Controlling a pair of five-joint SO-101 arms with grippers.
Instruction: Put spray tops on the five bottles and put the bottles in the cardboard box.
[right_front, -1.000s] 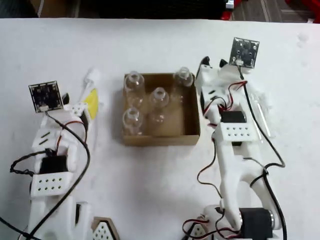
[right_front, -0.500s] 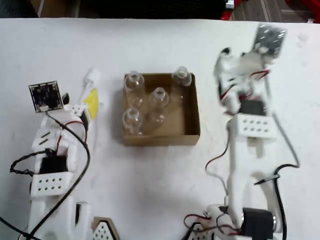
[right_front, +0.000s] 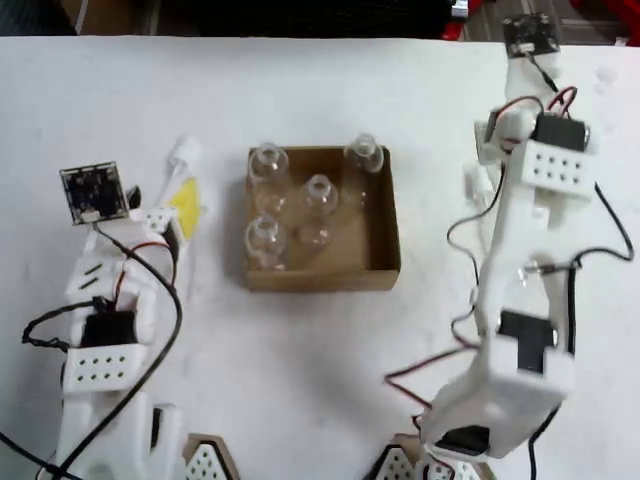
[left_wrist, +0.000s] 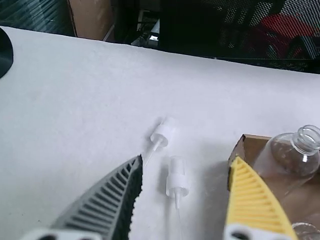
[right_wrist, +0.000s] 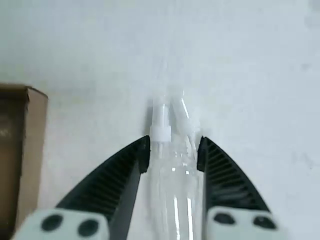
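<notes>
Your right fingers (right_wrist: 125, 172) sit partly open, one on each side of a lying bottle (right_wrist: 182, 185), at 2 o'clock from the cardboard box (right_front: 320, 280). Your left fingers (left_wrist: 120, 192) are spread wide and empty above two spray tops (left_wrist: 176, 181) on the worktop (left_wrist: 75, 100), at 9 o'clock from the box.

The right arm (right_front: 525, 200) has swung away from the box (right_front: 385, 215) and stretched toward the far right of the surface (right_front: 300, 90); its claw (right_wrist: 173, 147) now straddles a clear bottle (right_wrist: 177, 200) lying there.
</notes>
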